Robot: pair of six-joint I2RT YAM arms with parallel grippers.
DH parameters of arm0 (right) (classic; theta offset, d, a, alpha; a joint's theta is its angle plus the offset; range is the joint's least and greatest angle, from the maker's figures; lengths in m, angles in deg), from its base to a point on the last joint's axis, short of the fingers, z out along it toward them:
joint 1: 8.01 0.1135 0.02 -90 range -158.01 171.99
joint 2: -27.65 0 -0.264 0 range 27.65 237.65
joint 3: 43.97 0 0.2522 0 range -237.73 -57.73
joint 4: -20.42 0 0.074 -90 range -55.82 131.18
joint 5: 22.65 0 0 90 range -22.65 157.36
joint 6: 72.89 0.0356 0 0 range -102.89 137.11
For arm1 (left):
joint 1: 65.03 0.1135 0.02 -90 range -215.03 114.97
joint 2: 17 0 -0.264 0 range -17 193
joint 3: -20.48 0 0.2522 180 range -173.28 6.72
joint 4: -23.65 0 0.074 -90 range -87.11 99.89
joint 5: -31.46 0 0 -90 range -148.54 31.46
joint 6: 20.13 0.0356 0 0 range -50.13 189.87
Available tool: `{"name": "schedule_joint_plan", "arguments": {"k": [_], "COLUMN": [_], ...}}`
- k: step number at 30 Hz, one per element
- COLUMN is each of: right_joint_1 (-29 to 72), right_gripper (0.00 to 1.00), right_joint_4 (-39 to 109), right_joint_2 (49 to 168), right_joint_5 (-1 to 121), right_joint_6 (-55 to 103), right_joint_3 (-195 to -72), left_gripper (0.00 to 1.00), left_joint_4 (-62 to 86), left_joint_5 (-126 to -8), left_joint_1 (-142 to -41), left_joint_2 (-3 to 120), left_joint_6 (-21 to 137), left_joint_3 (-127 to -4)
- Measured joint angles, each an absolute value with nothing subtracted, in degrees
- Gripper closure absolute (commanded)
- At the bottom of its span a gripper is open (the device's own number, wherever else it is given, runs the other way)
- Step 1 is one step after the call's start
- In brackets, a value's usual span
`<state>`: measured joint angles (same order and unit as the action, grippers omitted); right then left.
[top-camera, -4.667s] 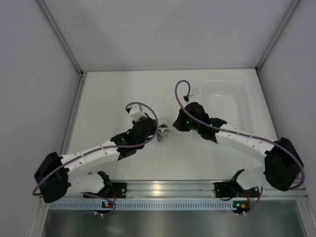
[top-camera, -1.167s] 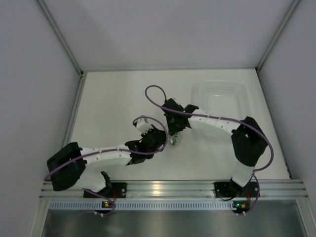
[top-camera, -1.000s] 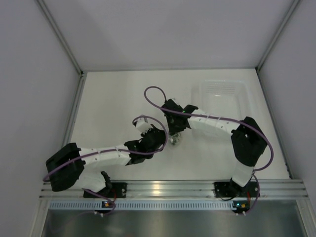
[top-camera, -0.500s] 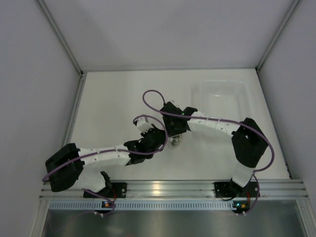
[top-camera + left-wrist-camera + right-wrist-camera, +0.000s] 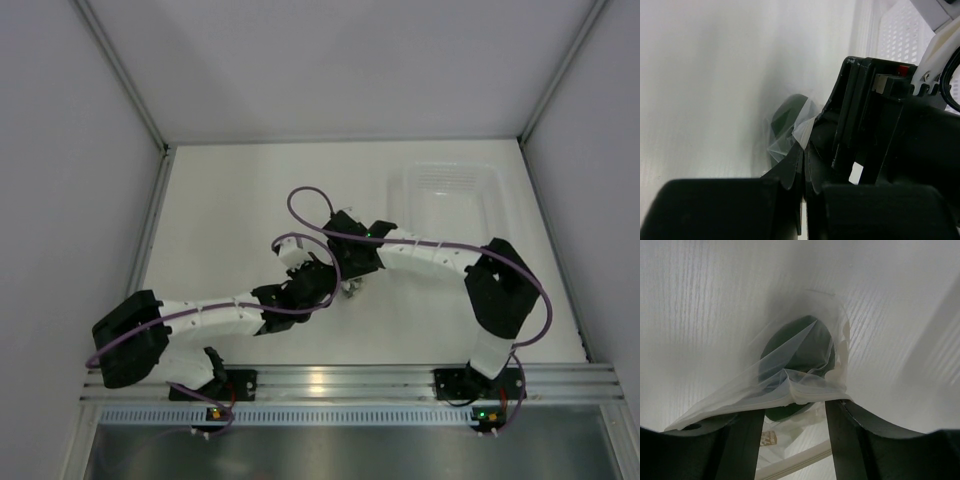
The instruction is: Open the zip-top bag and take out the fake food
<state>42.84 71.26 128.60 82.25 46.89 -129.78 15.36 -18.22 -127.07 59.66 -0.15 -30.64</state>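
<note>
Clear zip-top bag (image 5: 807, 387) pinched in clenched L hand (image 5: 802, 161); R hand (image 5: 792, 415), released w/ jaws apart, should enter mouth slowly, then close on green fake food (image 5: 797, 347).

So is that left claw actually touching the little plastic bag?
Touching. In the left wrist view the left gripper is shut, its fingertips pinching the clear film of the zip-top bag.
</note>
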Motion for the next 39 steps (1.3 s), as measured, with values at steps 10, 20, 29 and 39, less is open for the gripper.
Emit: {"name": "schedule_joint_plan", "arguments": {"k": [10, 20, 29, 39], "right_joint_1": [43.2, 43.9, 44.8, 45.1], "right_gripper": [0.51, 0.40, 0.35, 0.76], "right_joint_4": [71.5, 72.0, 70.8, 68.6], "right_joint_2": [131.6, 134.5, 138.5, 138.3], "right_joint_5": [82.1, 82.1, 80.4, 80.9], "right_joint_6": [46.8, 44.8, 44.1, 45.3], "right_joint_3": [-132.4, -135.2, -135.9, -135.3], "left_gripper": [1.00, 1.00, 1.00, 1.00], "left_joint_4": [13.4, 12.9, 12.4, 13.2], "left_joint_5": [-18.0, -17.1, -17.3, -16.9], "left_joint_1": [-126.6, -126.3, -126.0, -126.1], "left_joint_2": [59.7, 59.7, 59.7, 58.3], "left_joint_6": [2.1, 2.8, 3.4, 3.5], "left_joint_3": [-30.5, -29.1, -26.3, -25.7]}}
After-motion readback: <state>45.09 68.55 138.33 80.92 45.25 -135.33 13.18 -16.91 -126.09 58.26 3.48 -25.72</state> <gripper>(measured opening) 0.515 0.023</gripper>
